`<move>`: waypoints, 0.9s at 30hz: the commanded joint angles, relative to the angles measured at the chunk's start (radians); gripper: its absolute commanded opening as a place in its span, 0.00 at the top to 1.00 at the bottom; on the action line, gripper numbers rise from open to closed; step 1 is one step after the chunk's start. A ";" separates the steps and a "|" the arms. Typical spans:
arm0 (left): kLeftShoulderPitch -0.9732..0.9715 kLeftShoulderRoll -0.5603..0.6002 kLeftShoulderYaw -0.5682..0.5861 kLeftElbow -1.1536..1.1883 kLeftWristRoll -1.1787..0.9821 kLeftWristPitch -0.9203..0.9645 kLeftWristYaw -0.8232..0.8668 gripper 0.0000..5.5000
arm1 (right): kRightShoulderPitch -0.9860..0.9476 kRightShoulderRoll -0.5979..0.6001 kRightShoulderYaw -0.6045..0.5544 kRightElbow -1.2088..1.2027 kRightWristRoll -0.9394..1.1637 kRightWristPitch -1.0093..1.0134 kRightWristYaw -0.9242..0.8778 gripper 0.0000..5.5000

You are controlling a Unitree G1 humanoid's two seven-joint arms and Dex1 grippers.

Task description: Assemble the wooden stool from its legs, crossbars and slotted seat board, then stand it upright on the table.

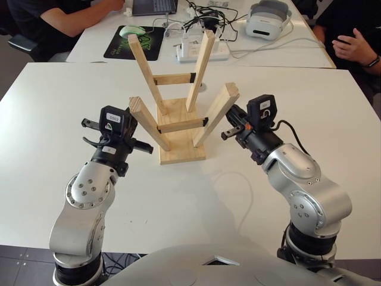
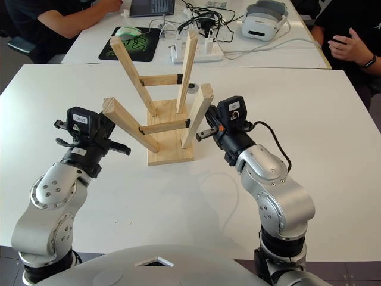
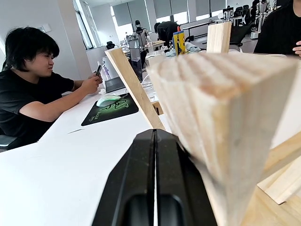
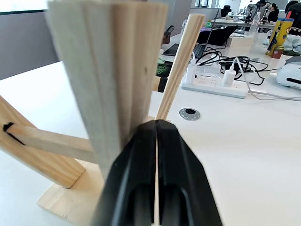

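Note:
The wooden stool stands upside down, its seat board (image 1: 181, 152) flat on the white table and its legs pointing up and splayed outward. Two crossbars (image 1: 178, 125) (image 1: 172, 78) join the leg pairs. My left gripper (image 1: 134, 132) is shut, its fingers (image 3: 155, 188) right beside the top of the near left leg (image 1: 146, 122), which looms close (image 3: 225, 117) in the left wrist view. On the other side my right gripper (image 1: 229, 132) is shut too, pressed up against the near right leg (image 1: 217, 113) (image 4: 108, 70). Neither gripper encloses a leg.
Behind the stool lies a second table with a power strip (image 1: 202, 55) and cables, a black mouse pad (image 1: 134, 43) with a mouse, a white headset (image 1: 266, 21) and a laptop. People sit at its left and right sides. A cable hole (image 4: 189, 113) sits in the table.

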 commanded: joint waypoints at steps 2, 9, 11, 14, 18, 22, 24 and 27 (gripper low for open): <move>0.025 -0.024 0.114 0.019 0.026 -0.021 0.044 1.00 | -0.002 -0.014 -0.103 0.065 -0.075 -0.005 -0.073 0.99; -0.005 -0.049 0.142 0.012 0.015 -0.071 0.055 1.00 | -0.061 0.012 -0.149 0.084 -0.085 -0.054 -0.077 0.99; -0.021 -0.063 0.058 0.019 -0.026 -0.057 0.018 1.00 | -0.070 0.028 -0.081 0.062 -0.030 -0.052 -0.018 0.99; -0.044 -0.035 -0.115 0.030 -0.054 -0.018 -0.043 1.00 | -0.066 0.013 0.075 0.006 0.068 -0.005 0.098 0.99; -0.038 -0.010 -0.113 0.036 -0.021 -0.001 -0.028 1.00 | -0.032 -0.019 0.081 0.017 0.046 0.026 0.084 0.99; -0.006 0.008 -0.042 0.046 0.015 0.005 0.004 1.00 | -0.024 -0.087 0.027 0.091 -0.045 0.016 0.041 0.99; 0.002 0.009 -0.020 0.051 0.025 -0.001 0.013 1.00 | -0.024 -0.113 -0.006 0.124 -0.083 -0.013 0.019 0.99; -0.004 0.010 0.027 0.082 0.031 -0.027 0.017 1.00 | -0.057 -0.122 -0.119 0.191 -0.111 -0.107 0.003 0.99</move>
